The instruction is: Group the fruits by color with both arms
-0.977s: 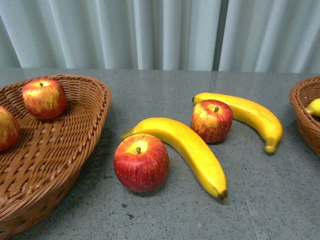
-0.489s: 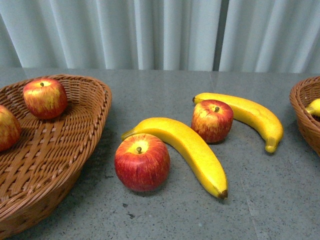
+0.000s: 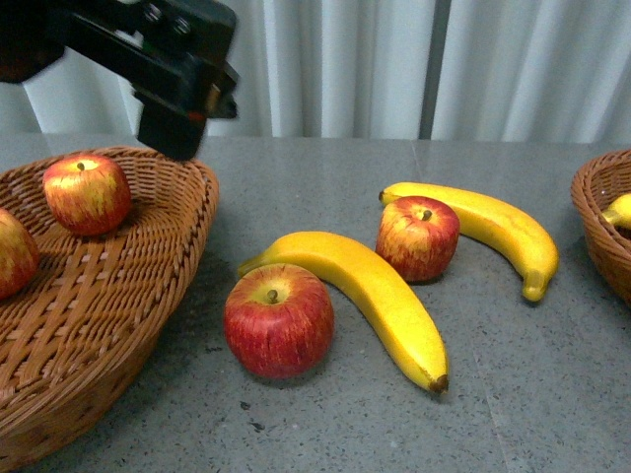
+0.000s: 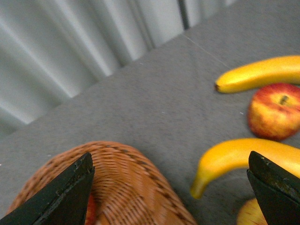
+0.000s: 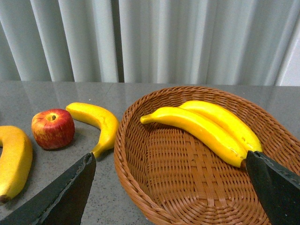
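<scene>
In the front view, the left arm [image 3: 148,49] is seen high over the far rim of the left basket [image 3: 187,227], in which a sorted apple [image 3: 87,192] lies. Whether its jaws are parted cannot be told here, and the right arm is not shown. On the table [image 3: 325,168] the near apple [image 3: 279,320] is touched by the long banana [image 3: 360,286], and the far apple [image 3: 418,237] is pressed against the second banana [image 3: 483,225].

In the left wrist view, the left gripper [image 4: 171,187] is held wide open and empty. The basket rim is found below the gap, close to one jaw, and the long banana's tip close to the other. A descent onto the near apple could be spoiled by that contact: the banana might be pinched along with it or shoved aside. The glossy round fruit could also be squeezed out and sent rolling.

In the right wrist view, the right gripper [image 5: 171,192] is likewise open and empty, with the right basket [image 5: 126,140] and its stored bananas [image 5: 201,126] framed between the jaws. The second banana is seen outside one jaw. If it is dragged, the far apple could be knocked loose. A clash of arms is also to be feared, since the fruits are clustered together.
</scene>
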Robot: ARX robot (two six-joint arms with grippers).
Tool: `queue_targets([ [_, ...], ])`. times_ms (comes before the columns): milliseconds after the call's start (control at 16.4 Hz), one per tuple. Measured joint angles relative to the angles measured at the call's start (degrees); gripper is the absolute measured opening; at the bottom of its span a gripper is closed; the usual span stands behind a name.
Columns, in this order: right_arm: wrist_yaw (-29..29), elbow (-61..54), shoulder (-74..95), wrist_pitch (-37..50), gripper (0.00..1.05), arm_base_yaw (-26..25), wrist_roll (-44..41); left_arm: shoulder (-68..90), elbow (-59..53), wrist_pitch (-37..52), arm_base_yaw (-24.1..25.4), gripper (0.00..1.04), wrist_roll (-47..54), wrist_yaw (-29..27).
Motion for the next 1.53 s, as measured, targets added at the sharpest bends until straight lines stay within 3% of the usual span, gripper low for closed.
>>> queue_targets([
  [550, 0.00, 0.00, 0.00, 0.00, 0.98, 0.00, 0.00, 12.15, 4.94, -8.50, -6.34, 0.98, -3.41, 10.78],
  [1527, 0.00, 0.00, 0.00, 0.00, 0.98, 0.00, 0.00, 16.33, 3.26, -12.52, -7.87, 0.98, -0.59, 8.66],
])
